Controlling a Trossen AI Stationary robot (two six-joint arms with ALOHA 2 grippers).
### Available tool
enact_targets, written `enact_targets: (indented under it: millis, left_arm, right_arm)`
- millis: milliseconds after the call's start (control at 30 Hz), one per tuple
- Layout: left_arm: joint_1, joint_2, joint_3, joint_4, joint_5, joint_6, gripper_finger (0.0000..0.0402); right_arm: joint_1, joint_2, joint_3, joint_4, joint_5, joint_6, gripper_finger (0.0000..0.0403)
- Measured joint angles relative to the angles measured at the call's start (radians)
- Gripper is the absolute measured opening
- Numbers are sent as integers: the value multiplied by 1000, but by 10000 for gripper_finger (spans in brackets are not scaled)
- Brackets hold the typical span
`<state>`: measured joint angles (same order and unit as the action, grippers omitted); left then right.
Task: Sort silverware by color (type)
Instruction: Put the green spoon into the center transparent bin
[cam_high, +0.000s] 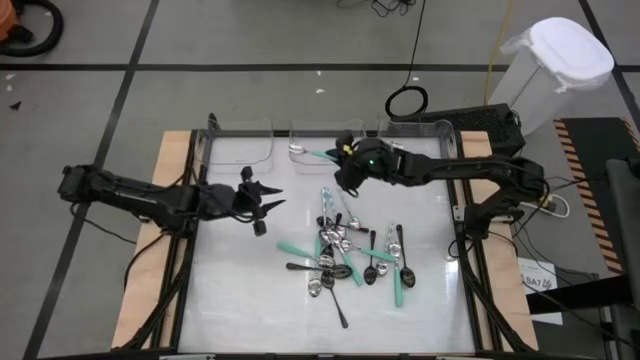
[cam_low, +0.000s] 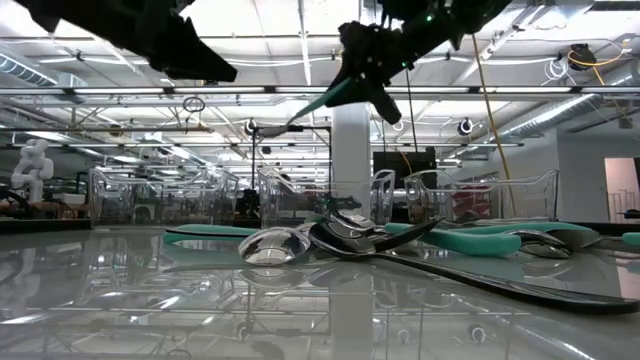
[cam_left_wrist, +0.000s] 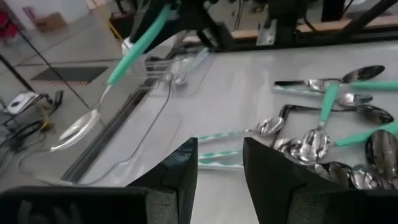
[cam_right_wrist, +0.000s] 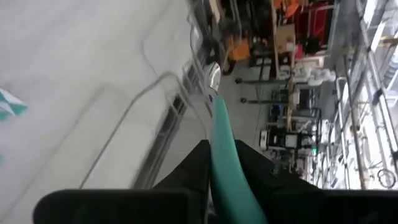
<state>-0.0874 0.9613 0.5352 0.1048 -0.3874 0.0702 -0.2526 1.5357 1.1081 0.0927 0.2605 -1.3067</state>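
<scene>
Between right gripper jaws: teal-handled spoon

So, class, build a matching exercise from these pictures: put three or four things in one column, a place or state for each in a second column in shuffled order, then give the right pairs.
Column one:
1. right gripper
2. left gripper
3. teal-handled spoon
4. pile of silverware

Column two:
A. lying on the table
B. open, holding nothing
C. held in the air over the clear bins
D. shut on a spoon handle

Pairs: 1-D, 2-B, 3-C, 4-A
</scene>
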Motion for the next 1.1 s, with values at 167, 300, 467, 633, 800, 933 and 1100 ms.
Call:
enact_targets:
  millis: [167, 300, 467, 633, 800, 933, 1100]
  left_arm:
    - [44, 4, -24, 88, 150, -4, 127]
    - [34, 55, -26, 95, 240, -2, 127]
    - [39, 140, -26, 90, 223, 41, 127]
    - [39, 206, -26, 96, 225, 112, 127]
    - [42, 217, -26, 125, 185, 114, 127]
    - [41, 217, -26, 138, 185, 104, 127]
    - [41, 217, -26, 135, 185, 100, 127]
  right_arm:
    - [-32, 0, 2, 0, -3, 9, 44]
    - [-42, 1, 2, -1, -24, -6, 45]
    - [-83, 0, 2, -19, -75, -14, 45]
    - [-146, 0, 2, -23, -188, -7, 45]
    - [-198, 23, 2, -8, -265, 10, 45]
    - [-214, 82, 4, 20, -259, -26, 45]
    - [-229, 147, 39, 10, -238, -42, 45]
